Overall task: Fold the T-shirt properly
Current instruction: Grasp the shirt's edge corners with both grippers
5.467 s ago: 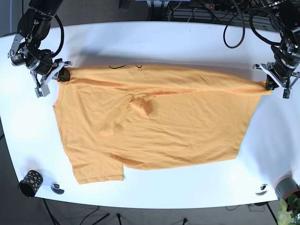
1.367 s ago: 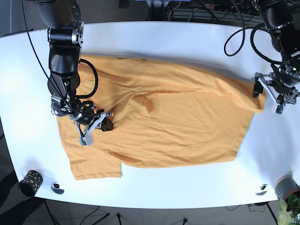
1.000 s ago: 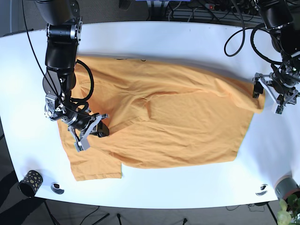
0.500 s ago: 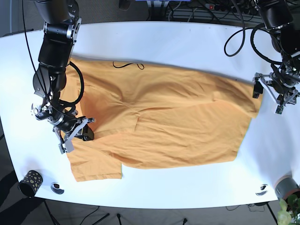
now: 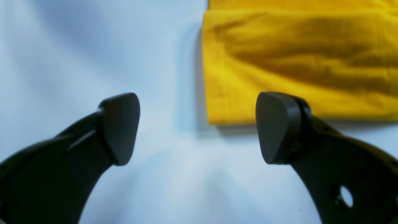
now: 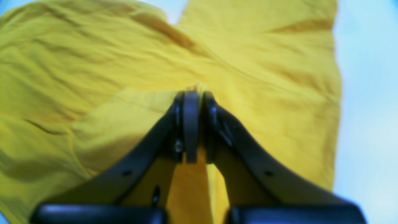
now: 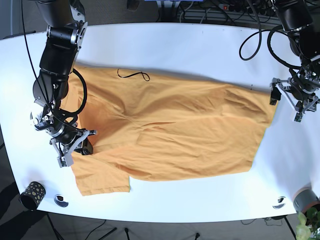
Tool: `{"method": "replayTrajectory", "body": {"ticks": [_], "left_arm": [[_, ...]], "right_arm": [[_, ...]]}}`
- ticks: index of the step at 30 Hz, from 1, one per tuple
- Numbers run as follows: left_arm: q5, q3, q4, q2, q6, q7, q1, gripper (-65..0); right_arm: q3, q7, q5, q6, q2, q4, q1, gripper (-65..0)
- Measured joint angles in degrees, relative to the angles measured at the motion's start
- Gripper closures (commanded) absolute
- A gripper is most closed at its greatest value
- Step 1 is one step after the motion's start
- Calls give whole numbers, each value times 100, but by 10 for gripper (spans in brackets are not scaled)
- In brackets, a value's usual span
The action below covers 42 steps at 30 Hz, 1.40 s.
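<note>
The orange T-shirt (image 7: 170, 130) lies spread across the middle of the white surface (image 7: 190, 50). At the shirt's left edge in the base view, the right tool (image 7: 75, 145) is pinched tight on a fold of the T-shirt near the sleeve; the right wrist view shows cloth caught between its pressed-together jaws. Over the last second this tool has dragged that fold outward, toward the shirt's left edge, and the bunched ridge that stood at the shirt's centre has flattened out. That suggests the cloth is being smoothed before any real fold is made. At the shirt's right corner, the left tool (image 5: 197, 127) hangs with jaws spread wide, holding nothing, just off the hem corner, as it did a second ago.
</note>
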<state>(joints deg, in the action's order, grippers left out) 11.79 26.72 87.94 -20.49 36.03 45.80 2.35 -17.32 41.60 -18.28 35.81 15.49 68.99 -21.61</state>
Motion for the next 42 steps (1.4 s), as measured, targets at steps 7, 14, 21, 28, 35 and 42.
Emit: {"method": "replayTrajectory", "body": {"ticks": [7, 14, 21, 28, 35, 42], "left_arm": [[0, 0, -2, 0, 0, 0, 0, -547], [0, 0, -2, 107, 0, -2, -35, -547], [-4, 0, 2, 107, -15, -26, -140, -547], [-11, 13, -15, 109, -573, -4, -267, -547], [4, 9, -24, 125, -883, -20, -284, -550], [7, -2, -35, 118, -901, -20, -369, -553]], "right_arm": [[0, 13, 310, -2, -7, 0, -2, -140], [-227, 66, 326, 17, -90, 4, 68, -484], [-1141, 767, 444, -94, -2, 988, 612, -564], [-1316, 1268, 225, 22, -105, 2310, 1532, -563], [-2232, 1506, 345, -20, -236, 2638, 2312, -563], [-2789, 1720, 310, 26, -507, 2638, 2640, -563]]}}
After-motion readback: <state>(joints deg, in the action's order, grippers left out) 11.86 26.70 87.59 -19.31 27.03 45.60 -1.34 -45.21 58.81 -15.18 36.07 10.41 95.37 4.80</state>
